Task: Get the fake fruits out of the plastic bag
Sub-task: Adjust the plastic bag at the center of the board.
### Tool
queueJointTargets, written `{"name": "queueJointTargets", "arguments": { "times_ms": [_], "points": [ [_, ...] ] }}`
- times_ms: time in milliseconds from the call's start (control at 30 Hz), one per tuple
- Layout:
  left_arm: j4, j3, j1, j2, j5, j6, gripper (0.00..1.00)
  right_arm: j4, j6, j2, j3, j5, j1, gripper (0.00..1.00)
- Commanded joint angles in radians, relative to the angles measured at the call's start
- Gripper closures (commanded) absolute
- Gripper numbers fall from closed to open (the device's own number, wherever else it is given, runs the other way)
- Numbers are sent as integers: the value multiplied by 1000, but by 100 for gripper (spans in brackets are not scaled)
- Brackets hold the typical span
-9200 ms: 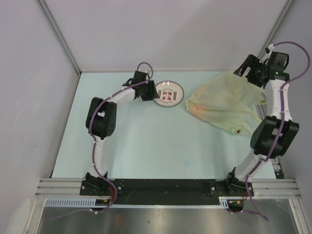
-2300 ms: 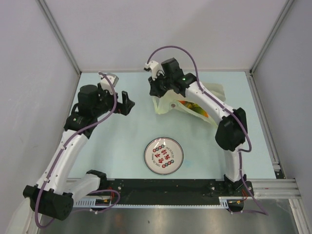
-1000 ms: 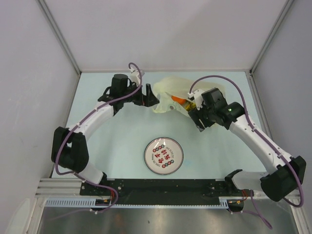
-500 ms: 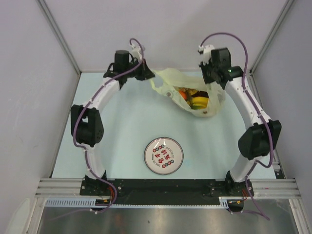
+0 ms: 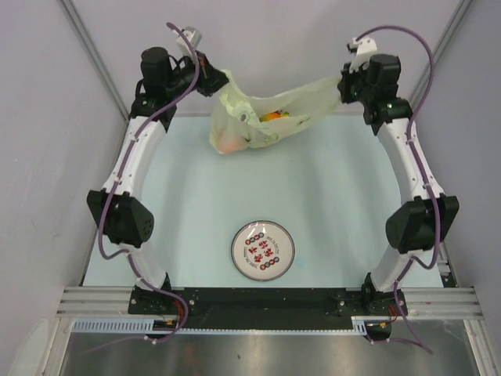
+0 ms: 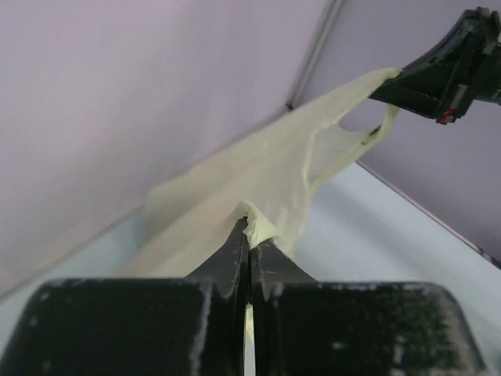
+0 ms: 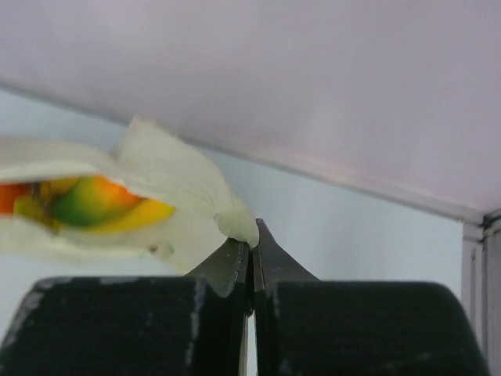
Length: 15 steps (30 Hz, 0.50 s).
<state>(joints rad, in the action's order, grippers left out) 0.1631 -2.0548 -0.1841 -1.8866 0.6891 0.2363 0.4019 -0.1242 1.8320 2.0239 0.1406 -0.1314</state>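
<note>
The pale yellowish plastic bag [image 5: 266, 110] hangs stretched in the air at the back of the table, between both arms. My left gripper [image 5: 218, 81] is shut on the bag's left end [image 6: 266, 227]. My right gripper [image 5: 338, 84] is shut on its right end [image 7: 235, 223]. The fake fruits [image 5: 270, 117] show through the sagging bag as orange, yellow and green patches. In the right wrist view a green-orange mango [image 7: 90, 200] sits inside the bag's mouth. From the left wrist I see the bag [image 6: 258, 172] running across to the right gripper [image 6: 395, 78].
A round white plate [image 5: 263, 250] with red marks lies on the pale blue tabletop [image 5: 337, 204] near the front, between the arm bases. Grey walls close in the back and both sides.
Both grippers have closed on the bag's ends and lifted it off the table. The bag now hangs taut, fruits sagging to its left part.
</note>
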Motion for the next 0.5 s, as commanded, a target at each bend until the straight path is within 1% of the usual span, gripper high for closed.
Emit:
{"name": "queueJointTargets", "arguments": {
  "times_ms": [0, 33, 67, 100, 133, 200, 233, 300, 367, 400, 433, 467],
  "points": [
    [111, 277, -3, 200, 107, -83, 100, -115, -98, -246, -383, 59, -28, 100],
    [131, 342, -3, 258, 109, -95, 100, -112, -103, -311, -455, 66, -31, 100],
    [165, 402, -2, 295, 116, -123, 100, -101, -104, -338, -509, 65, -37, 100],
    [180, 511, -2, 326, 125, -140, 100, -62, -92, -364, -555, 62, -40, 100],
    [197, 559, -2, 383, 145, -156, 100, -32, -81, -403, -630, 63, -49, 100],
    [256, 674, -3, 431, 151, -198, 100, 35, -54, -448, -692, 60, -51, 100],
    [307, 700, -3, 452, 159, -233, 100, 41, -39, -471, -749, 62, -48, 100],
    [358, 749, -2, 500, 153, -271, 100, 51, -41, -546, -787, 59, -51, 100],
    [444, 748, -2, 518, 159, -319, 100, 49, -54, -604, -784, 50, -69, 74],
    [469, 731, -2, 518, 171, -327, 100, 31, -63, -628, -780, 41, -80, 64],
    [511, 720, -2, 518, 182, -333, 100, 20, -72, -648, -772, 31, -91, 48],
    [522, 713, -2, 517, 213, -328, 100, -3, -98, -681, -757, 28, -127, 41]
  ]
}}
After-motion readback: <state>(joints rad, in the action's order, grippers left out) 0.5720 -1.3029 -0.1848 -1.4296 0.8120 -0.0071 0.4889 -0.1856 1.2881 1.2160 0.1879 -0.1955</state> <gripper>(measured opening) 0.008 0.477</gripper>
